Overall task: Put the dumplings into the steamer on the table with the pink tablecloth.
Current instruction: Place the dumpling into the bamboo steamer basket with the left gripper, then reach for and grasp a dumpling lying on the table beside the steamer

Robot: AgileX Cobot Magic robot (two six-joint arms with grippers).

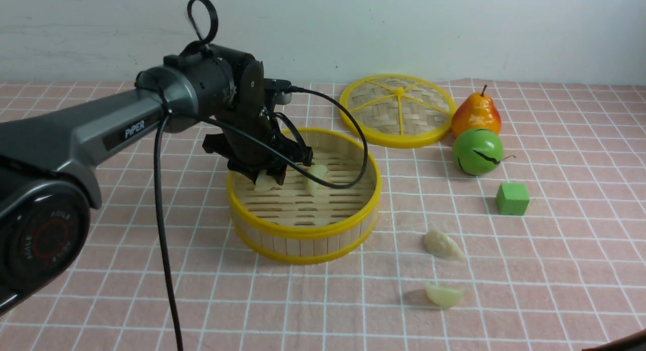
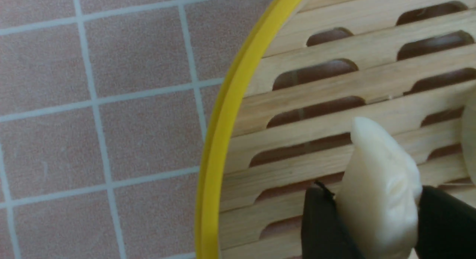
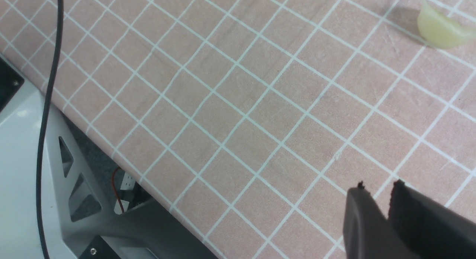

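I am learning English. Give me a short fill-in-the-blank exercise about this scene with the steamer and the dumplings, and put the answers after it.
1. The left gripper is opening around one ____, at the slatted base of the steamer.
2. Outside the steamer, ____ dumplings lie on the pink tablecloth.
3. The small cube to the right of the steamer is ____ in colour.
Missing words: dumpling; two; green.
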